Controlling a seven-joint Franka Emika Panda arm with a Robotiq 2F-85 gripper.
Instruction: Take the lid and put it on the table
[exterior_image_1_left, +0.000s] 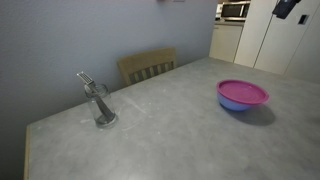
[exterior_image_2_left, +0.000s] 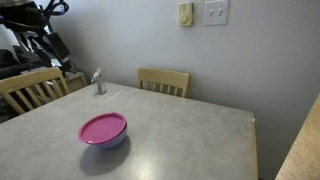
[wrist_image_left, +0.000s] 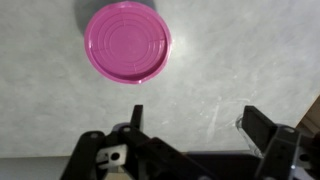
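The magenta-pink lid (exterior_image_1_left: 243, 91) lies on top of the blue-violet bowl (exterior_image_1_left: 240, 105), which stands on the grey speckled table (exterior_image_1_left: 170, 130). Lid (exterior_image_2_left: 103, 127) and bowl (exterior_image_2_left: 106, 143) show in both exterior views. In the wrist view the lid (wrist_image_left: 127, 42) is a round ribbed disc at the upper left, covering the bowl. My gripper (wrist_image_left: 200, 120) is open and empty, high above bare table (wrist_image_left: 235, 60), to one side of the lid and apart from it. Only a dark part of the arm (exterior_image_1_left: 285, 8) shows at the top edge of an exterior view.
A clear glass holding a metal utensil (exterior_image_1_left: 100, 103) stands near the table's far corner and shows again in an exterior view (exterior_image_2_left: 99, 82). Wooden chairs (exterior_image_2_left: 163, 80) (exterior_image_2_left: 30, 90) stand at the table's edges. Cabinets and a microwave (exterior_image_1_left: 235, 10) are behind.
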